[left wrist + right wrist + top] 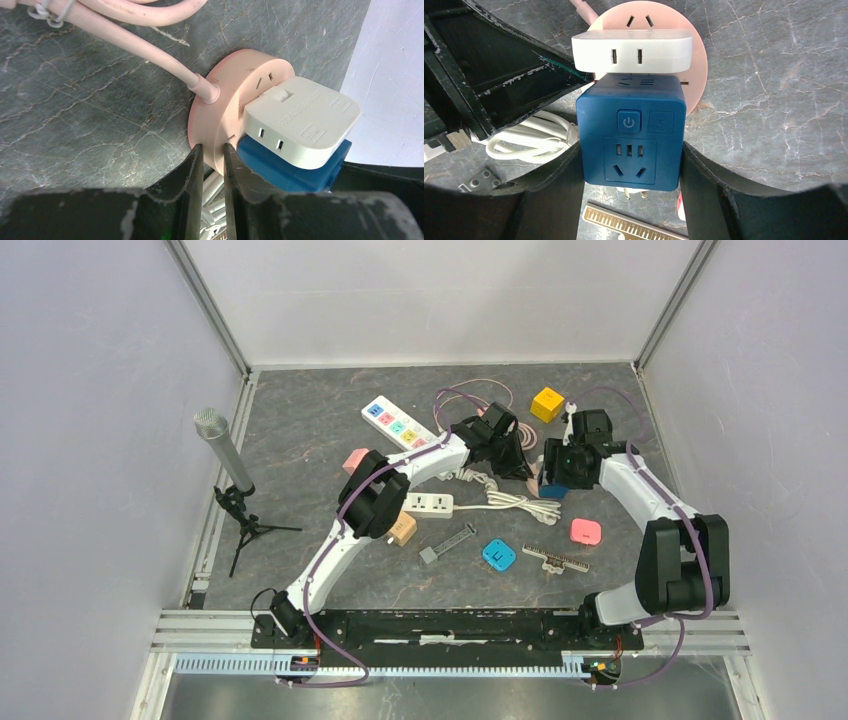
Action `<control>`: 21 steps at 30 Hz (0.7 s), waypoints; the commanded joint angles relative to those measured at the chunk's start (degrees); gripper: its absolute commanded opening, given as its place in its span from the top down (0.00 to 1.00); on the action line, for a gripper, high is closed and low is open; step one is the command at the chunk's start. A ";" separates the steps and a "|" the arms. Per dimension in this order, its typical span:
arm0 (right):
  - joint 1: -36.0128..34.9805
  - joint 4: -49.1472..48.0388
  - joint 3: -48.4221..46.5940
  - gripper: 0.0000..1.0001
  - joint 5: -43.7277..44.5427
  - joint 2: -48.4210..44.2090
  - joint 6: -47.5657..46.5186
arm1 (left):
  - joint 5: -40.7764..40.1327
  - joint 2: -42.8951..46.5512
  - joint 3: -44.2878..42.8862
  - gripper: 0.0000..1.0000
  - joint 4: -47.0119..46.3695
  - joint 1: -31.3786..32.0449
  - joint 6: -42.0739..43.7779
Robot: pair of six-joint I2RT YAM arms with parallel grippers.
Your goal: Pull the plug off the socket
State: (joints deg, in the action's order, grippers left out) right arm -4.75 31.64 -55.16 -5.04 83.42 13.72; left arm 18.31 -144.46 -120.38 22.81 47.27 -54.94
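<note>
A round pink socket [235,95] with a pink cord lies right of the middle of the table. A white adapter [300,120] and a blue cube plug [285,167] sit against its face. My left gripper [211,150] is shut on the pink socket's rim. My right gripper [631,155] is shut on the blue cube plug [631,140], one finger on each side. The white adapter [631,50] sits just beyond it on the socket [696,65]. I cannot tell whether the blue plug's pins are still in. In the top view both grippers meet over the blue plug [552,490].
A long white power strip [398,425], a yellow cube [547,403], a small white strip [428,504] with a coiled white cable [515,502], a pink square [586,531], a blue square [498,554], a ruler [555,558]. A microphone on a tripod [225,450] stands left.
</note>
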 commanded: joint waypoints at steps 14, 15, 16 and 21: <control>-5.04 -5.48 -3.28 0.26 10.41 0.48 -1.74 | -2.05 -5.04 1.31 0.58 7.82 1.87 2.82; -5.09 -5.30 -3.74 0.25 10.64 1.12 -1.65 | -2.04 -5.12 1.22 0.55 7.78 1.87 2.75; -5.09 -5.11 -4.18 0.25 10.75 1.90 -1.66 | -2.02 -5.13 1.07 0.52 7.78 1.87 2.77; -5.00 -5.75 -3.84 0.28 10.25 2.83 -0.52 | -2.14 -5.19 1.10 0.51 7.82 1.84 2.82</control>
State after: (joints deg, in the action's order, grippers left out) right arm -9.63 28.95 -57.14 5.19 85.67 12.56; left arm 18.06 -144.88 -120.60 23.88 47.29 -54.94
